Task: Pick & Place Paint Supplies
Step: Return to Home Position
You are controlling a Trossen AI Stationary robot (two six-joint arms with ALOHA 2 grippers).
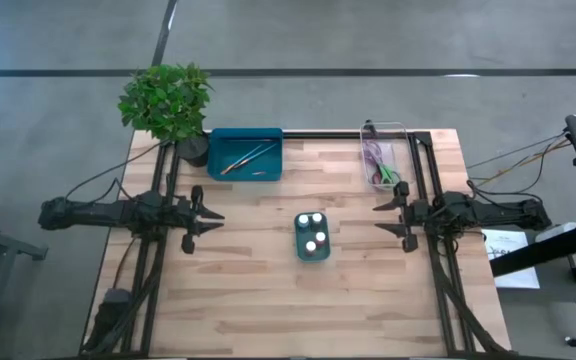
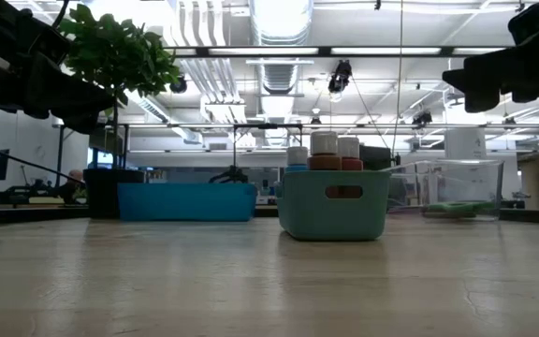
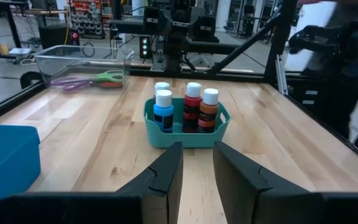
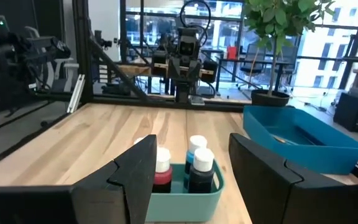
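I am holding my left gripper (image 1: 206,217) at nine o'clock of the table (image 1: 248,290) and my right gripper (image 1: 388,217) at three o'clock. Both are pointing inward across the wood, fingers apart and gripping nothing.

As I am reading it, every supply is sitting in a container. The white-capped pots (image 1: 313,232) are standing upright in the small teal tray (image 1: 300,250) near the table's middle, between my two claws. The brushes (image 1: 246,157) are lying in the blue tray (image 1: 220,140) at eleven o'clock. The scissors (image 1: 381,168) are lying in the clear bin (image 1: 402,135) at one o'clock, near my right claw. (The potted plant (image 1: 168,100) at ten o'clock is crowding the blue tray's corner; touching or not, I cannot tell.)

So I am judging the sorting done and only the homing left. To do that well, I am planning to draw each arm straight back toward its own side, away from the teal tray. I am meaning to carry the fingers apart and above the boards, and to pass the right arm well off the clear bin so nothing gets nudged.
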